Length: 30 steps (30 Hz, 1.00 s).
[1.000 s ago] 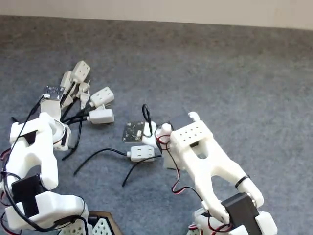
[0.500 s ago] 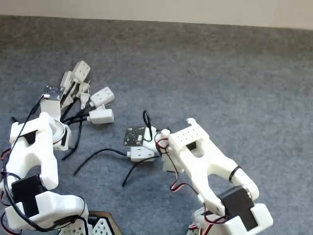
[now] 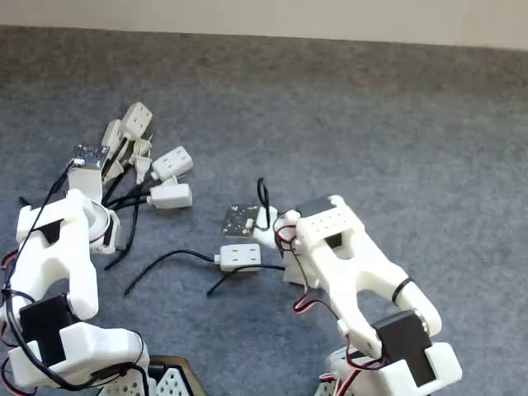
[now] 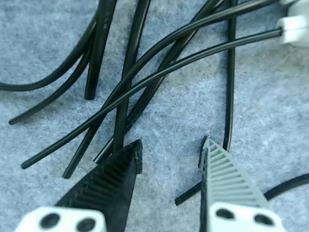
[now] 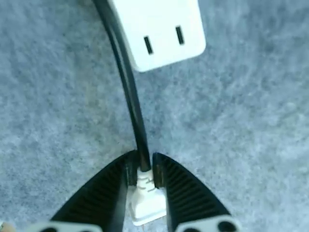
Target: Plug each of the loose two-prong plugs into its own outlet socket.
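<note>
right gripper [image 5: 144, 159] low over the table [image 3: 396, 124], jaws pinching a white plug [image 5: 145, 200]. the plug shows plainly between the two fingers and its prongs can't be seen. its black cord [image 5: 126, 87] runs from the jaws along one side of a white socket [image 5: 157, 31] and leaves the frame. can't tell if the cord touches the socket. the socket lies flat, two slots facing up, one end cut off in the right wrist view.

in the high view the socket [image 3: 241, 256] sits about mid-table, nearer the front edge, just beside the right arm [image 3: 346, 264]. the arm's wrist hides the pinched plug there. thin black leads trail from the socket toward the front-left.

left gripper [image 4: 171, 145] has jaws about half open and nothing between them, tips just above the table over a tangle of black cords [image 4: 145, 82]. can't tell if the tips touch any cord. a white piece [image 4: 294, 24] at the end of one cord is cut off, so plug or socket is unclear.

a pile [image 3: 157, 169] of white sockets and plugs lies toward the table's left edge, in front of the left arm [image 3: 58, 247]. they overlap and the count is hard to make out.
</note>
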Each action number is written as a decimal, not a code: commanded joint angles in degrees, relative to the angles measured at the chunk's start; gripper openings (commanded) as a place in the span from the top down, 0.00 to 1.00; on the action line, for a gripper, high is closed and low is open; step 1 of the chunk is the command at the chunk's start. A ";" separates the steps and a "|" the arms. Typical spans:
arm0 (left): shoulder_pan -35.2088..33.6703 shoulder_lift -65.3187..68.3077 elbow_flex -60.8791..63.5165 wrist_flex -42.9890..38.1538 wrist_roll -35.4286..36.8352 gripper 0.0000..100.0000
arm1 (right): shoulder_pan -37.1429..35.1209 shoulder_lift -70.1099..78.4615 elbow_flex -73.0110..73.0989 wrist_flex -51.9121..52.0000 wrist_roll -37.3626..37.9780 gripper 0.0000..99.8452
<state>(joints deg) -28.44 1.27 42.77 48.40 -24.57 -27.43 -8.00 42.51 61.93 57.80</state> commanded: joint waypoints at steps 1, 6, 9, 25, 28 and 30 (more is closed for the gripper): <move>0.84 -0.04 0.92 -0.53 0.44 0.78 | 0.92 -0.31 -0.40 -0.40 0.44 0.99; 0.84 -0.04 0.92 -0.53 0.44 0.78 | 0.92 -0.31 -0.40 -0.04 0.53 0.98; 0.84 -0.04 0.92 -0.53 0.44 0.78 | 1.01 -0.31 -0.31 1.89 0.53 0.92; 0.92 -0.04 0.92 -0.53 0.53 0.78 | 10.59 -0.92 3.91 -4.35 -2.37 0.80; 0.92 -0.04 0.92 -0.53 0.53 0.78 | 10.33 -0.92 6.29 -8.13 -2.37 0.80; 0.92 -0.04 0.92 -0.53 0.53 0.78 | 10.24 -0.92 6.55 -9.19 -2.73 0.80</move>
<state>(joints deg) -28.44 1.27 42.77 48.40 -24.57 -17.93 -8.44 47.78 56.13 56.22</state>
